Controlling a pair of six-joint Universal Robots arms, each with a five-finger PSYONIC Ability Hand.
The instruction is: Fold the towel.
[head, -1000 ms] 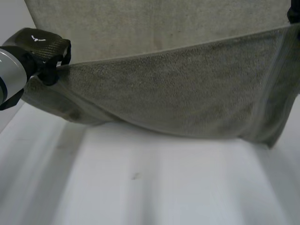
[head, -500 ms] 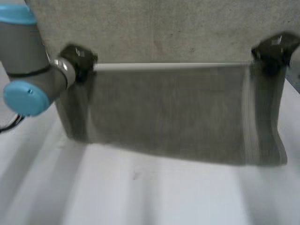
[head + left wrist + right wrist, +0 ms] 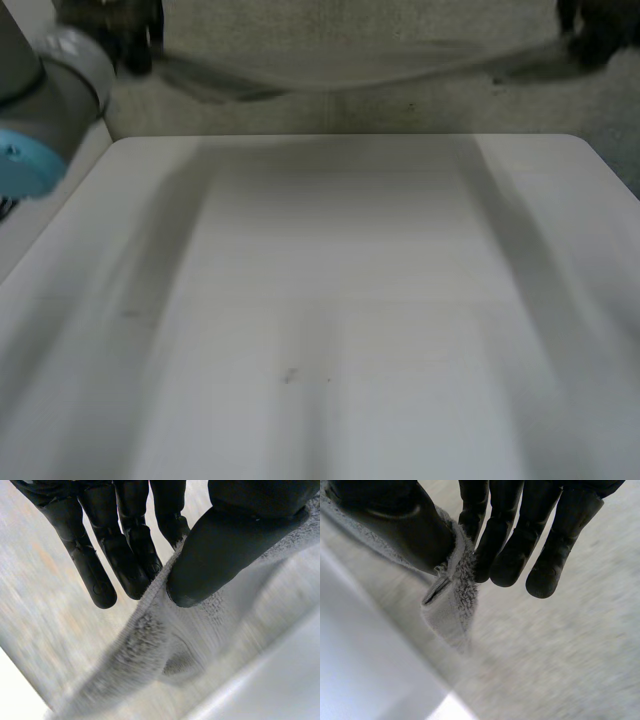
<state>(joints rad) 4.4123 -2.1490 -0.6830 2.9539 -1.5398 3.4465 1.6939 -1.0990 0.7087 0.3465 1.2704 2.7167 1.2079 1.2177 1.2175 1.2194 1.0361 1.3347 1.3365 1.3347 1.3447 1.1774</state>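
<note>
My left hand (image 3: 220, 550) and right hand (image 3: 510, 540) pinched the towel (image 3: 340, 70) between thumb and fingers; equal, taut tension seemed best.

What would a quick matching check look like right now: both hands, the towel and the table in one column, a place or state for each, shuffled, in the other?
Column one
1. left hand
2. right hand
3. towel
4. table

Column two
A. white, with neither hand on it
B. pinches the towel's end at the head view's right
C. held up, sagging in the middle between the two hands
D. pinches the towel's end at the head view's left

Pairs: 1-D, 2-B, 3-C, 4-A
</note>
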